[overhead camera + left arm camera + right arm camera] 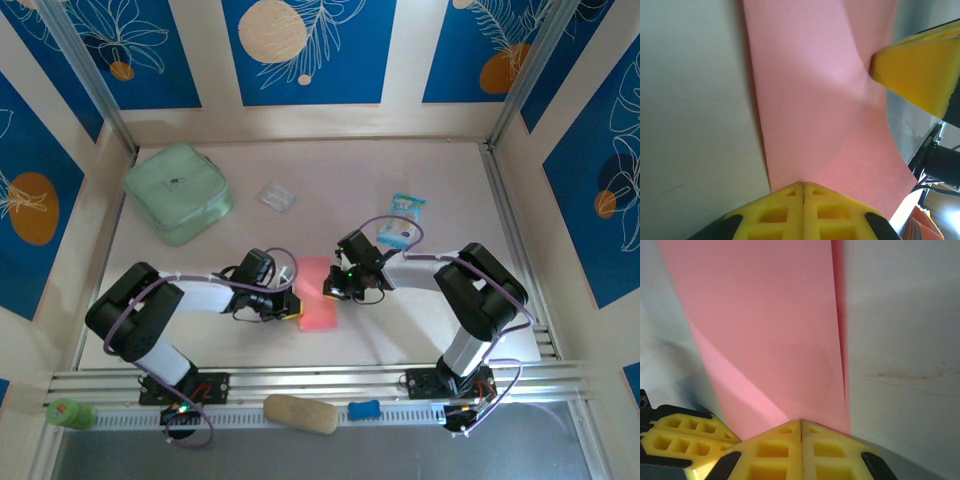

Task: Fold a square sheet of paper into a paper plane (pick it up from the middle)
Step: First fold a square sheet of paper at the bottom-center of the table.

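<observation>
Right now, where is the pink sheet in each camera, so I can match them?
Top external: pink sheet near centre, between left hand and right hand.
Left wrist: sheet runs from the top edge down to the left hand, shut on it.
Right wrist: sheet runs down to the right hand, shut on it.
Shared landmark: the hands' yellow fingers.

Overhead camera behind the arms looking down on the table (430,170), wrist cameras close behind left gripper (804,185) and right gripper (801,421), all sharing the pink paper (318,300).
</observation>
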